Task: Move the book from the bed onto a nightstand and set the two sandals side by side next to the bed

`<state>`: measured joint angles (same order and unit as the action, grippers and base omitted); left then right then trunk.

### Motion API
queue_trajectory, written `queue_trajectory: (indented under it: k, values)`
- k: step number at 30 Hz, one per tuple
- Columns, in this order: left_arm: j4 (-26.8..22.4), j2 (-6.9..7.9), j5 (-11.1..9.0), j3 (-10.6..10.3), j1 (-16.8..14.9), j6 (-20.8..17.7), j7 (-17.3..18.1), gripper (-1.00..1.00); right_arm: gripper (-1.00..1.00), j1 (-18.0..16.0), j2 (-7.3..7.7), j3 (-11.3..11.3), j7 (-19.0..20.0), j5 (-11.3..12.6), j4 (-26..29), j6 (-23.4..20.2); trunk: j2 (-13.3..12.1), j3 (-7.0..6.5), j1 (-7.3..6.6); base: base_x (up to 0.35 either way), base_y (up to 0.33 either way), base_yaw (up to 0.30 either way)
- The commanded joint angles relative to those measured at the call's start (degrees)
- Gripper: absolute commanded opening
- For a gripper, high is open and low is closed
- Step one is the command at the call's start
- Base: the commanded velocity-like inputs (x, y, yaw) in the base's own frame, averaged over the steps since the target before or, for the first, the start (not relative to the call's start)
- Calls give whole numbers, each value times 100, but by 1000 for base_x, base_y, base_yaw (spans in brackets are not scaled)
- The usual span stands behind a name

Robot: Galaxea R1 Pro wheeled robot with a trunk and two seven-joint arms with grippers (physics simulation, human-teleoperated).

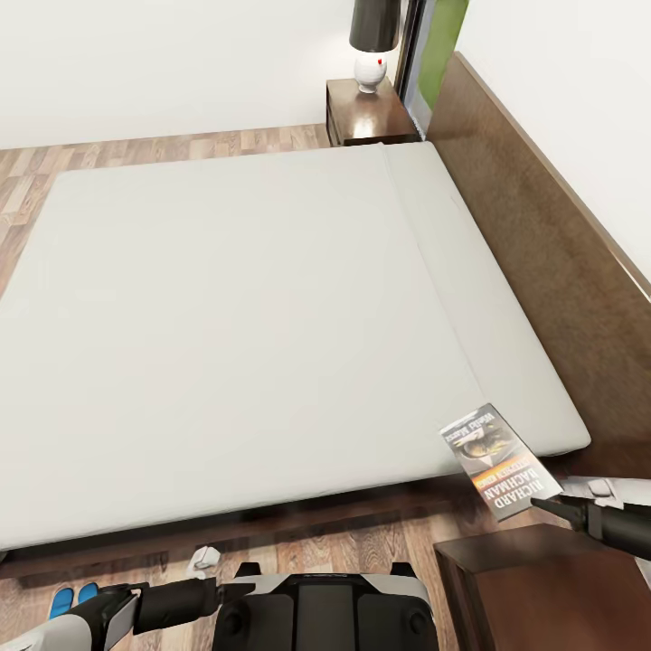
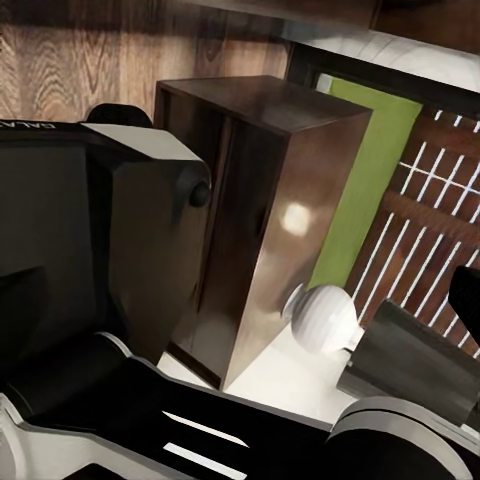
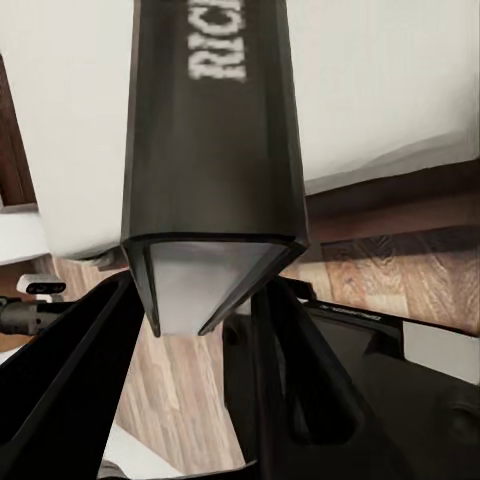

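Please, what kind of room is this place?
Most likely a bedroom. A wide bed with an off-white mattress and a dark wooden headboard takes up most of the head view, and a dark wooden nightstand with a lamp on it stands at its far corner.

the book (image 1: pixel 499 462) cover reads "richard bachman" (white lettering).

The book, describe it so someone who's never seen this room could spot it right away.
Find the wide bed with the off-white mattress, then go to its near corner by the headboard. There the book hangs off the mattress edge, pinched in the right gripper. It is a thick dark paperback with an orange band and white lettering reading RICHARD.
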<state>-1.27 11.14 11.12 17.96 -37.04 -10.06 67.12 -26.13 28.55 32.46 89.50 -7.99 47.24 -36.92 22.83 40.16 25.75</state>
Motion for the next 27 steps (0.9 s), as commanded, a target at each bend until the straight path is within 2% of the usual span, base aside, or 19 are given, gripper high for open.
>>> queue_trajectory:
  k: [1,7,17,27]
  values:
    - [-5,0,48,50,-2,-57,22,100,-100,-6,-6,48,50,-61,5,-56,9,6,3,0,0,0]
    - [-1,-5,48,49,1,-57,21,100,-100,-6,-10,61,50,-85,0,-53,9,6,3,0,0,0]
    - [-10,30,31,51,26,-57,3,100,-100,-6,-216,60,50,-89,-10,-61,9,6,3,0,0,0]
    - [-14,29,31,50,64,-57,3,100,-100,-6,-177,59,50,-94,-13,-63,9,6,3,0,0,0]
